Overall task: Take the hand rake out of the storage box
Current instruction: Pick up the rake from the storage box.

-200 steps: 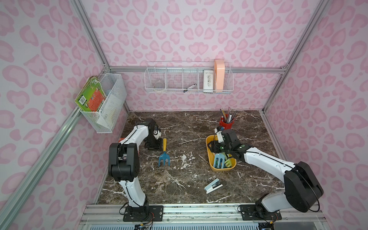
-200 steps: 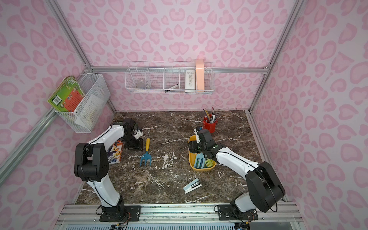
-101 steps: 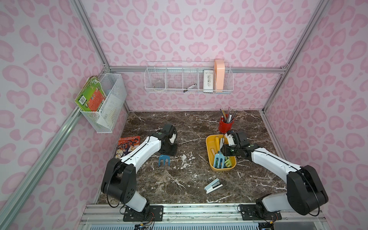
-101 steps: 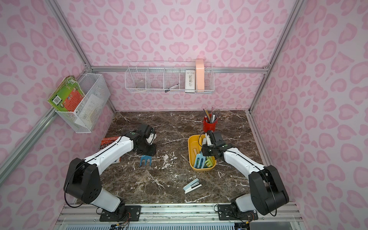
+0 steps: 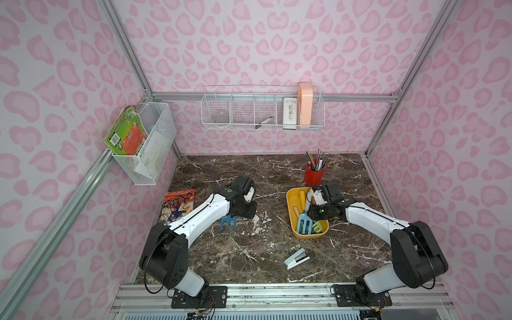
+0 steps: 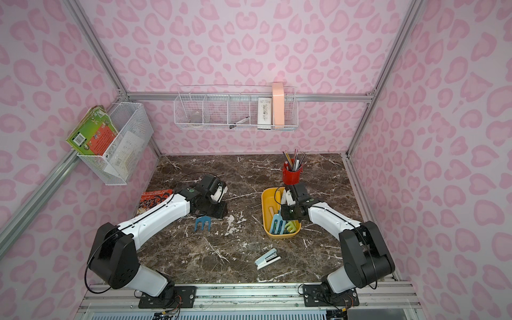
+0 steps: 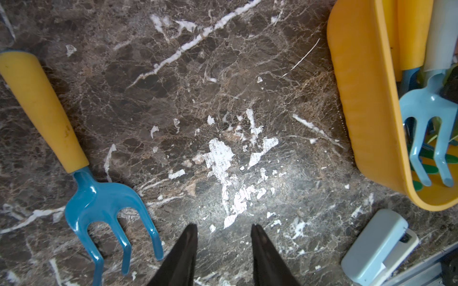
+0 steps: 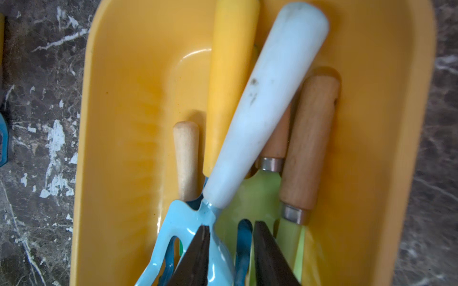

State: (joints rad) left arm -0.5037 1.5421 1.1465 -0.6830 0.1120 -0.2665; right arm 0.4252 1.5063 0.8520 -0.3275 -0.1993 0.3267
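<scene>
Rake (image 8: 260,111), white-handled, pale-blue tines, tops storage box (image 8: 128,99); right end effector (image 8: 231,225) grip unclear, left end effector (image 7: 223,225) released.

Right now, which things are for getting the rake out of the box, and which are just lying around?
For the job: yellow storage box, pale blue rake inside it, right tool over it.
Lying about: loose blue rake, stapler, red pencil cup, comic book.
</scene>
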